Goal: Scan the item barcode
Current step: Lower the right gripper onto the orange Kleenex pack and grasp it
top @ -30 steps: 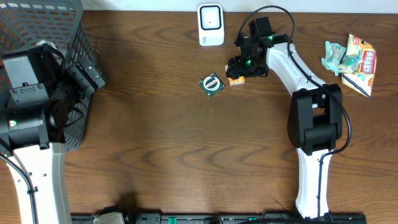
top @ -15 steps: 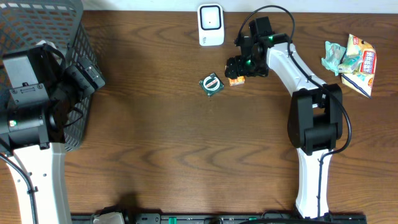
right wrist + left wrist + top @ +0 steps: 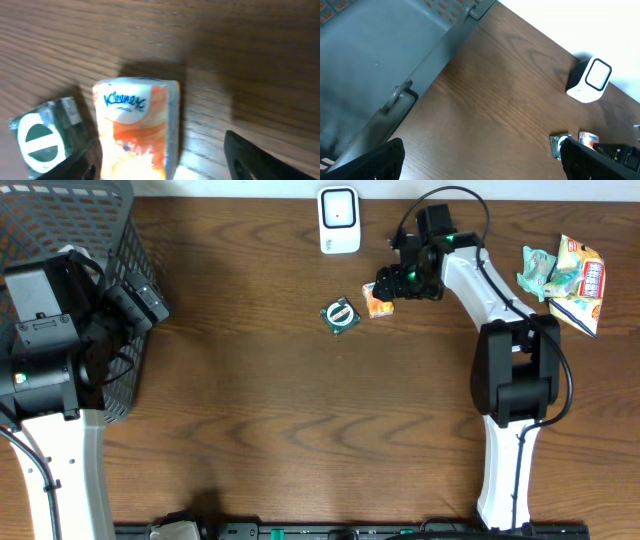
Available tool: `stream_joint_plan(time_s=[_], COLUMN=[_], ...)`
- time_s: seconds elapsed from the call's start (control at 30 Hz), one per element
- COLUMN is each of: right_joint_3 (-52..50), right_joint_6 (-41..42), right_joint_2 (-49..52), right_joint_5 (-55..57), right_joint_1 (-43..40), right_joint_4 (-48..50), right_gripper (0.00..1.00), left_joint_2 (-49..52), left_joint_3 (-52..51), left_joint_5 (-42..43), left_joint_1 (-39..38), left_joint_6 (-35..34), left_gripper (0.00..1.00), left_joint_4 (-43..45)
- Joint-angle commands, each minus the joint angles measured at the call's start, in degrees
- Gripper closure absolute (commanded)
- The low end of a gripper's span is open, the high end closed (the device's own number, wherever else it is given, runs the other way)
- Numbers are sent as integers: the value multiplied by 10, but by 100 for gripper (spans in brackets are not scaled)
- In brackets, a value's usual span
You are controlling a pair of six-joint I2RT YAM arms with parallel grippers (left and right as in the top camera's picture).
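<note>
- Hovering low over the table with the right hand (image 3: 392,283) released, jaws standing wide and clasping nothing.
- Straddling the Kleenex pack (image 3: 140,127) with the dark fingers (image 3: 250,155), a bare strip of wood showing on one side; touching on the other side or not, impossible to tell.
- Lying flat on the table, orange-and-white face up, below the white scanner (image 3: 339,220) and apart from it.
- Lying just beside that pack, on its left in the overhead view, a green-and-white packet (image 3: 340,315).
- Sitting well off at the table's right edge, a heap of crumpled snack bags (image 3: 565,272).
- Hanging far to the left with the left hand (image 3: 480,165) fully spread and gripping nothing, close by the grey mesh basket (image 3: 60,220).
- Stretching under everything as a dark brown wood-grain table (image 3: 300,430), with a pale strip showing beyond its far edge.
</note>
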Motion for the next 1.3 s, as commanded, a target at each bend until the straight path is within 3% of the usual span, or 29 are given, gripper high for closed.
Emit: stream_joint_plan(time_s=[0.0, 0.2, 0.4, 0.57, 0.87, 0.97, 1.13, 1.27], right_joint_3=[-1, -3, -36, -74, -98, -98, -98, -98], right_joint_6=[2, 2, 12, 17, 29, 32, 32, 25], right_joint_2=[7, 10, 15, 17, 14, 8, -7, -18], right_joint_5=[-71, -75, -73, -78, -85, -134, -247, -400], right_joint_1=[-2, -2, -2, -1, -7, -17, -34, -47], right_joint_4=[1, 6, 43, 83, 105, 104, 103, 105], right_gripper=[32, 43, 44, 51, 88, 99, 99, 99], left_joint_2=[0, 0, 0, 0, 0, 0, 0, 0], left_joint_3=[1, 0, 1, 1, 1, 0, 1, 0], left_joint_5=[-5, -5, -5, -5, -5, -5, -5, -5], left_joint_1=[3, 3, 3, 3, 3, 3, 3, 3], left_joint_6=[7, 7, 7, 7, 8, 7, 7, 7], left_gripper=[2, 2, 2, 2, 2, 2, 2, 3], left_joint_4=[-2, -2, -2, -2, -2, -2, -2, -2])
